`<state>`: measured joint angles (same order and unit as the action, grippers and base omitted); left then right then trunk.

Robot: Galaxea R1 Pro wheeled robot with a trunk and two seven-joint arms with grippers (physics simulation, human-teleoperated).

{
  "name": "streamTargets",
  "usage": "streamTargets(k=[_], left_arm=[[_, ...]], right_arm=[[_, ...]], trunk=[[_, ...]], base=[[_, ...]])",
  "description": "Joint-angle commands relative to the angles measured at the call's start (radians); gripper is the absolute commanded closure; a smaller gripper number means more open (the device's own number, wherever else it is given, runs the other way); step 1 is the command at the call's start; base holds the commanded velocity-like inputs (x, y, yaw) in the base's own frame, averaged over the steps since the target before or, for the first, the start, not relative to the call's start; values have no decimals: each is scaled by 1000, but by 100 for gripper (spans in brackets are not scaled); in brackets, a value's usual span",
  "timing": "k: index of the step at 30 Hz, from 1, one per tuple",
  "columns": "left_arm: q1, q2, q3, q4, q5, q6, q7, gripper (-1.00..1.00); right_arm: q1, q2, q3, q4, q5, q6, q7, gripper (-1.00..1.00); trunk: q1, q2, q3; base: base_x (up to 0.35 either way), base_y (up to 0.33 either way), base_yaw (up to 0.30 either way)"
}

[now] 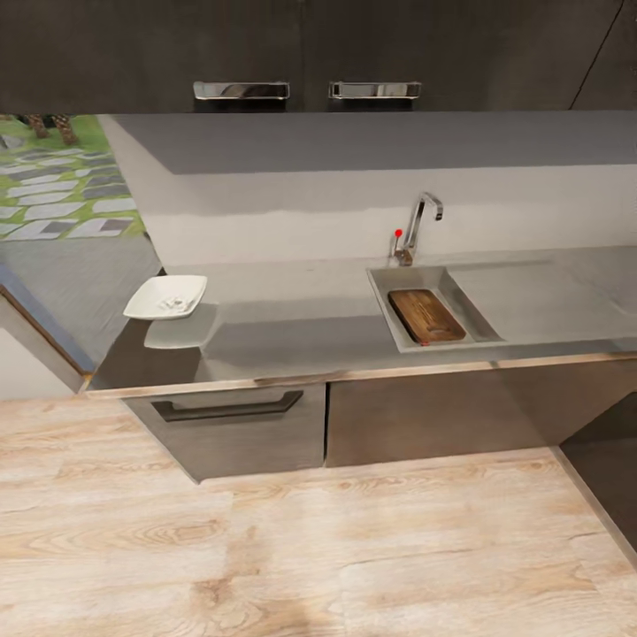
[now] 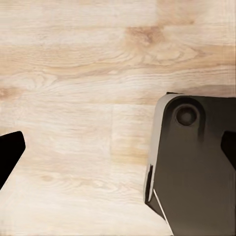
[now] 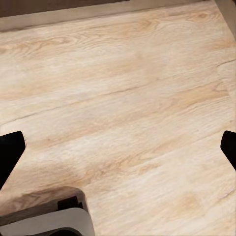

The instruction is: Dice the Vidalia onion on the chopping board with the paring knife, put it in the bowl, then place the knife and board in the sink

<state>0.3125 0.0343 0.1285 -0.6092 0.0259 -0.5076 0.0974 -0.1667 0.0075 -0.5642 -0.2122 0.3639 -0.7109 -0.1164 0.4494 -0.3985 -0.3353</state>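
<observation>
The sink (image 1: 386, 299) is set into the grey countertop (image 1: 292, 310) right of centre. The brown chopping board (image 1: 426, 316) lies inside the basin. A tiny orange-red speck (image 1: 425, 342) sits at the board's near end, too small to tell whether it is the paring knife. At the countertop's left end stands the white bowl (image 1: 165, 296) with pale bits in it. The Vidalia onion is out of view as a whole onion. My left gripper (image 2: 118, 150) and right gripper (image 3: 118, 150) hang open over the wooden floor, nothing between their fingers.
A chrome tap (image 1: 421, 225) with a red knob stands behind the basin, and the drainboard (image 1: 548, 292) runs to its right. Grey cabinets with a dark bar handle (image 1: 228, 408) sit under the worktop. The robot's base (image 2: 196, 162) shows beside the left gripper, with light wood floor (image 1: 318, 548) in front.
</observation>
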Motion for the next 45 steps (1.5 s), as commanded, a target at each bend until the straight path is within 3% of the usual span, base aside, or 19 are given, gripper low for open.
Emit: streamTargets(k=[1, 5, 9, 32, 45], left_arm=[[0, 1, 14, 5, 4, -2, 3, -100], [0, 2, 40, 19, 6, -3, 2, -100], [0, 0, 44, 23, 7, -4, 0, -100], [0, -27, 39, 61, 6, -5, -10, -100], [0, -28, 39, 63, 6, -5, -10, -100]], right_arm=[[-1, 3, -3, 0, 10, -5, -8, -100], [-1, 6, -4, -1, 10, -10, -8, -100], [-1, 6, -5, 0, 10, -12, -8, -100], [-1, -3, -6, -10, 12, -13, -10, -100], [-1, -4, -6, -11, 12, -14, -10, -100]], trunk=[[1, -2, 0], [1, -2, 7], [1, -2, 13], [1, -2, 49], [1, -2, 70]], base=[[0, 0, 0], [0, 0, 0], [0, 0, 0], [0, 0, 0], [0, 0, 0]])
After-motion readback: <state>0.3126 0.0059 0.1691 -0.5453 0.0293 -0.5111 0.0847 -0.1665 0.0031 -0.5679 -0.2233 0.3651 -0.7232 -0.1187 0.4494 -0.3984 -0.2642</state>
